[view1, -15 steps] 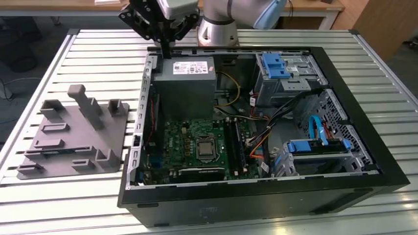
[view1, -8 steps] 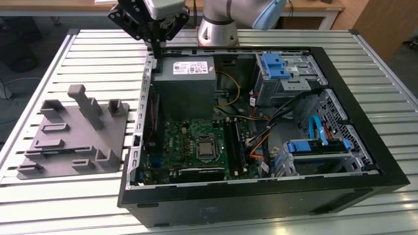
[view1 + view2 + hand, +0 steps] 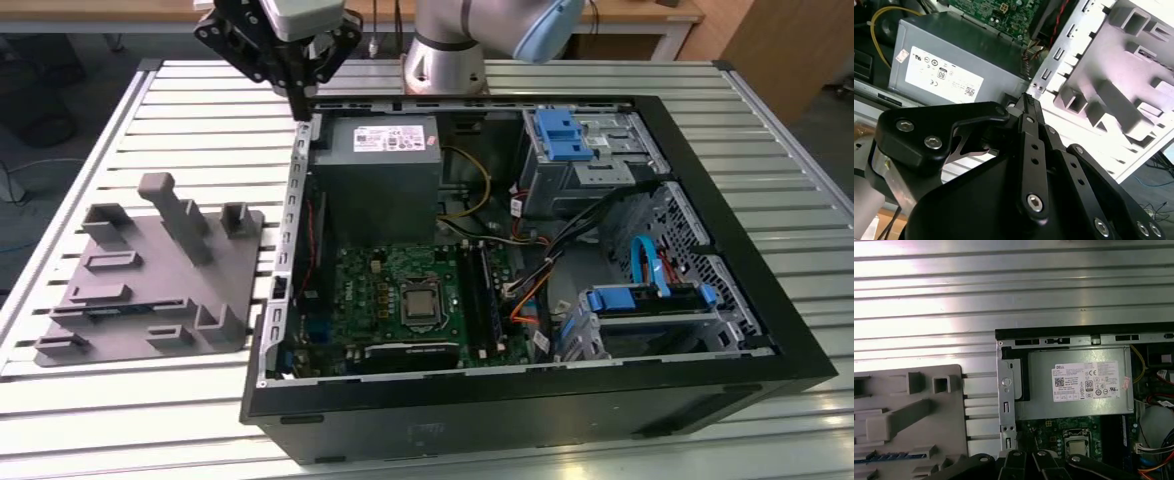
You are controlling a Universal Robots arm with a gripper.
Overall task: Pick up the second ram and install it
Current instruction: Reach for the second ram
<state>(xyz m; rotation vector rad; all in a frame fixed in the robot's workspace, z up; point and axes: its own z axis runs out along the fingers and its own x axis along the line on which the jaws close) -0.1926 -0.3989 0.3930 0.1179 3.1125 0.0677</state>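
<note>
The computer case [image 3: 534,400] is laid open, probably so that its slots are reached from above. The gripper [image 3: 299,95] is held over a case corner, jaws together, empty. The second ram [image 3: 123,311] is lodged in the grey fixture [image 3: 220,280], presumably for easy gripping.

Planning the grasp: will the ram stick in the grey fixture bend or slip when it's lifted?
The second ram is a thin, narrow board, so probably stiff and light, yet likely fragile under a hard squeeze. It sits edge-up in a slot of the grey fixture, so tilting it might bind it.
</note>
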